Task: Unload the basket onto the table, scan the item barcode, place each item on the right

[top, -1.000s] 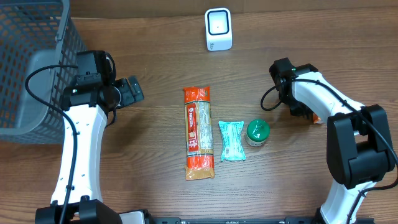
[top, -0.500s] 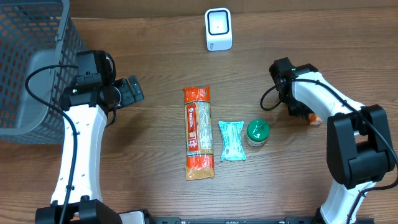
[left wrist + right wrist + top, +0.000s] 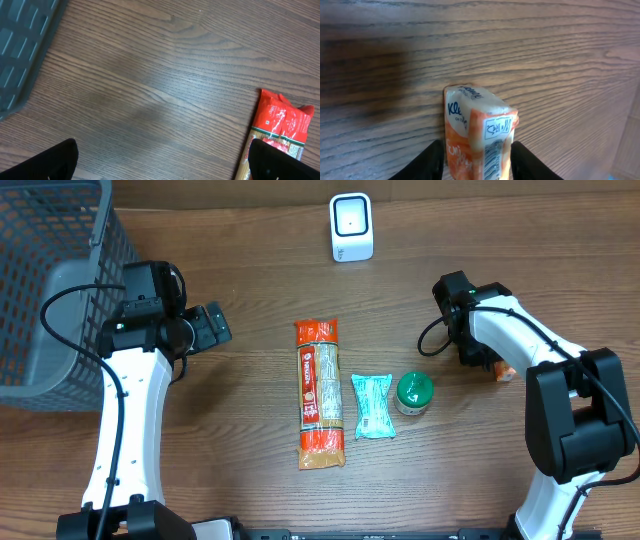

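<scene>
Wooden table (image 3: pixel 250 260), scanner (image 3: pixel 351 227) at the far edge. Right gripper (image 3: pixel 477 149) sits over the orange tissue pack (image 3: pixel 479 125), which is on the table at the right, near the green-lidded jar (image 3: pixel 414 392). Jaws partly apart, one finger on each side of the pack; can't tell if they press it. Left gripper (image 3: pixel 162 162) wide open, empty, over bare wood beside the pasta packet (image 3: pixel 280 127). Basket (image 3: pixel 50 280) at left.

Orange-white Kleenex tissue pack (image 3: pixel 477 132) resting on table (image 3: pixel 545 55)
</scene>
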{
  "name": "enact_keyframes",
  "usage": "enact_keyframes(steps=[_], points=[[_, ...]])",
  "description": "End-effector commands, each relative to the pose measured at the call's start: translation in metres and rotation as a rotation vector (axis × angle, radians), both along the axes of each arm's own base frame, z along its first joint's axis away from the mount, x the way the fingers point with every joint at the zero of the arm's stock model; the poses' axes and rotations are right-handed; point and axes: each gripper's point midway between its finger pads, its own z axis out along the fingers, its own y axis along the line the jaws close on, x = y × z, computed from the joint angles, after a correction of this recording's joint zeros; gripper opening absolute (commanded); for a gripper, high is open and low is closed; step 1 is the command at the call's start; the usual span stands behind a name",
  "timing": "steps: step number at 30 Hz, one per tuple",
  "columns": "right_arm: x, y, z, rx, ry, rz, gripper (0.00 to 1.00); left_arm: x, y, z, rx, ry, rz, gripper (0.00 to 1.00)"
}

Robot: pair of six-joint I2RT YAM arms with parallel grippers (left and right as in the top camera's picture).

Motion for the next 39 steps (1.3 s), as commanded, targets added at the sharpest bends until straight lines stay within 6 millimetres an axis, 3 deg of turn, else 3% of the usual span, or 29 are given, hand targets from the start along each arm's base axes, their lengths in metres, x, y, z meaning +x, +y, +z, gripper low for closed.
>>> enact_keyframes(steps=[1, 9, 13, 16, 24, 31, 34, 37, 39], points=[[0.008, 0.010, 0.004, 0.051, -0.019, -0.004, 0.48, 0.001, -0.002, 0.002, 0.003, -0.005, -0.016, 1.00], [0.020, 0.021, 0.034, 0.171, -0.073, -0.024, 0.55, 0.001, -0.001, 0.002, 0.002, -0.005, -0.014, 1.00], [0.019, 0.015, 0.042, 0.266, -0.086, -0.074, 0.79, 0.001, -0.001, 0.002, 0.003, -0.005, -0.014, 1.00], [0.009, 0.004, 0.036, 0.324, -0.042, -0.136, 0.82, 0.001, -0.001, 0.002, 0.002, -0.005, -0.014, 1.00], [0.001, -0.005, 0.014, 0.526, -0.002, -0.256, 0.75, 0.001, -0.001, 0.002, 0.002, -0.005, -0.014, 1.00], [-0.001, -0.007, -0.005, 0.535, -0.019, -0.259, 0.70, 0.001, -0.001, 0.002, 0.002, -0.005, -0.014, 1.00], [-0.002, -0.008, -0.009, 0.534, -0.019, -0.259, 0.59, 0.001, -0.001, 0.002, 0.002, -0.005, -0.014, 1.00], [-0.003, -0.008, -0.009, 0.534, -0.017, -0.260, 0.35, 0.001, -0.001, 0.002, 0.002, -0.005, -0.014, 1.00], [-0.003, -0.008, -0.009, 0.534, -0.017, -0.260, 0.32, 0.001, -0.001, 0.002, 0.002, -0.005, -0.014, 1.00]])
